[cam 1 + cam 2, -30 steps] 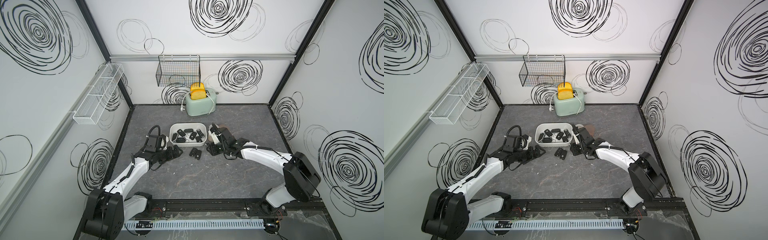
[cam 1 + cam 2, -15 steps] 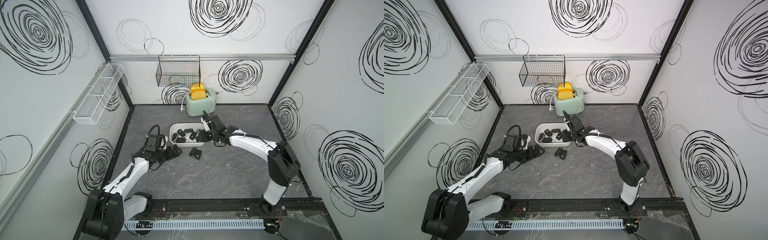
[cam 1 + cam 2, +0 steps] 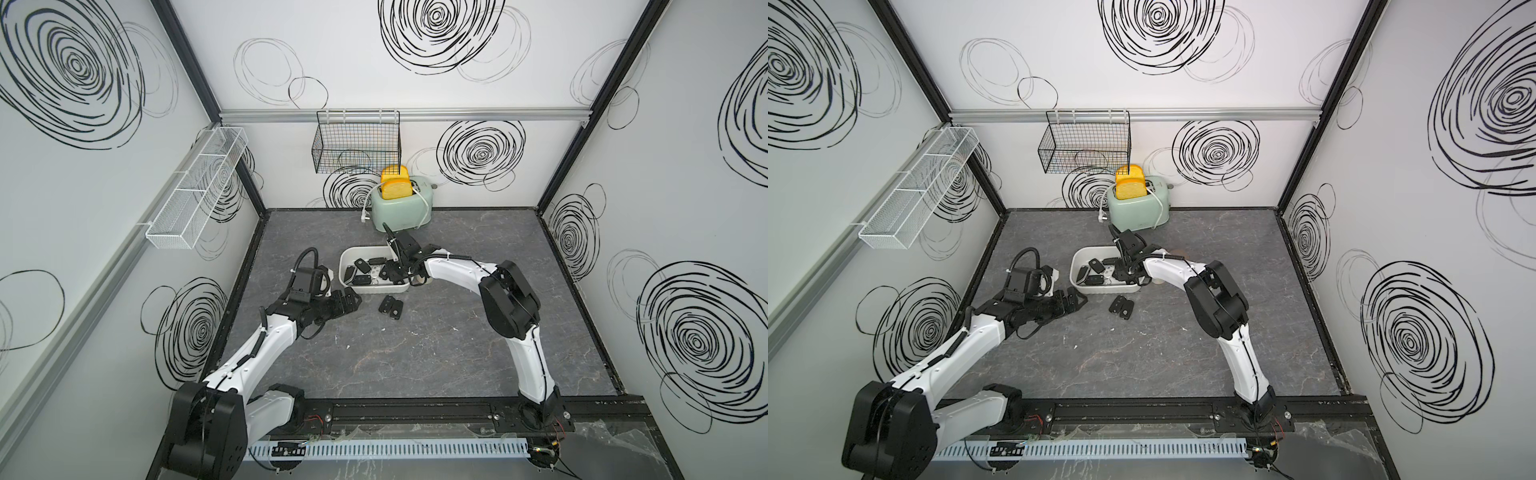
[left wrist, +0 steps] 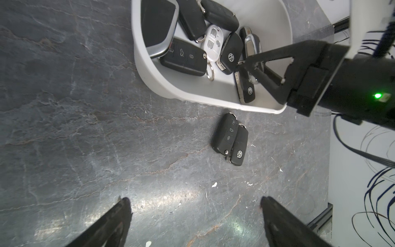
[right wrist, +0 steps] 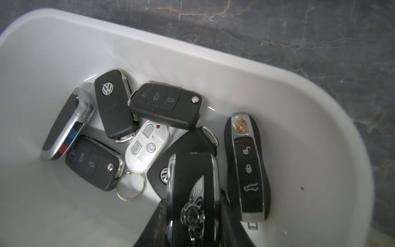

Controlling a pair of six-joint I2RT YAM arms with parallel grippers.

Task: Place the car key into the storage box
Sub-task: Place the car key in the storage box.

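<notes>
On the tabletop: your grey, marble-veined work surface (image 3: 415,353) carried everything in play.
Storage box: the white, rounded plastic tub with a lipped rim (image 3: 360,252) sat mid-table, with key fobs (image 5: 147,145) heaped on its floor.
Right gripper: your right gripper (image 5: 192,213) stood inside the tub's walls, jaws clamped narrowly on the car key.
Left gripper: your left gripper (image 4: 192,213) hung spread wide and empty over bare surface, near the tub.
Car key: the black, chrome-edged fob with a winged emblem (image 5: 193,181) was over the heap, inside the rim. I could not tell whether it touched the fobs beneath.
Loose keys: two black flip keys (image 4: 229,139) lay touching, just outside the rim.
Step in hand: the release, by my reading. You wanted to open low and slowly so the fob settled rather than bounced, then lift straight up, clear of the split ring (image 5: 130,188) and the near wall.
</notes>
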